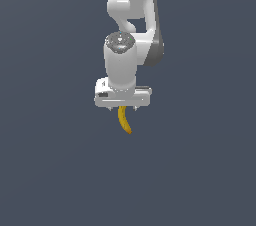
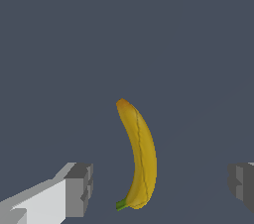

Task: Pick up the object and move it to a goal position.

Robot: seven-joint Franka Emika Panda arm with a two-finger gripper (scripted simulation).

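Wrist view confirms my gripper (image 2: 158, 188) spread wide, fingers (image 2: 79, 188) straddling the banana (image 2: 140, 158) without contact, aligned, I judge, to close across its narrow width.

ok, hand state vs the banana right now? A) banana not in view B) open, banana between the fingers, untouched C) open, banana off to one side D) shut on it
B: in the wrist view the banana lies in the gap, clear of both fingers of the hand.
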